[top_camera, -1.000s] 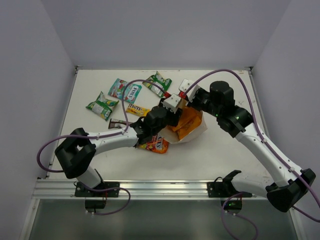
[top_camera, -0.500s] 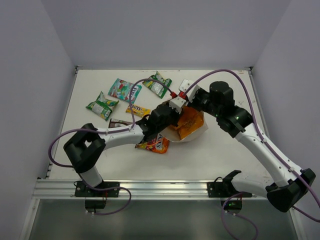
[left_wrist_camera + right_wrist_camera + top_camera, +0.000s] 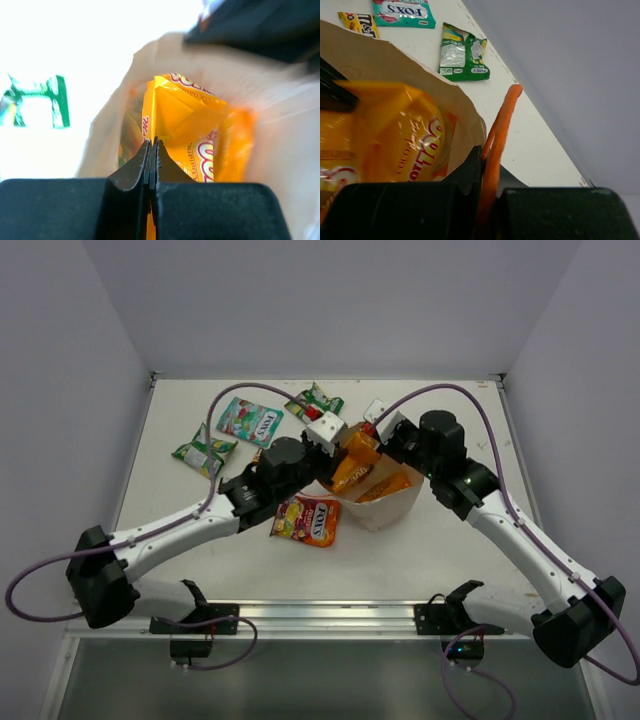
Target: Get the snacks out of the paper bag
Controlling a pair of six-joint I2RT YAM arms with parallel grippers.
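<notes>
At the mouth of the paper bag point(image 3: 388, 510) in mid-table, the left gripper point(image 3: 151, 143) is clenched on the top edge of 1 orange bag point(image 3: 185, 112), the right gripper point(image 3: 487, 165) pinches the paper bag's far rim and orange handle point(image 3: 501, 120), and a teal pouch point(image 3: 249, 421), a green-white pouch point(image 3: 203, 452) and a candy pouch point(image 3: 308, 520) lie left of it.

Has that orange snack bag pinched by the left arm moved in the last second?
Yes. The orange bag has come partway up out of the paper bag, toward the green pouch at the far edge.
</notes>
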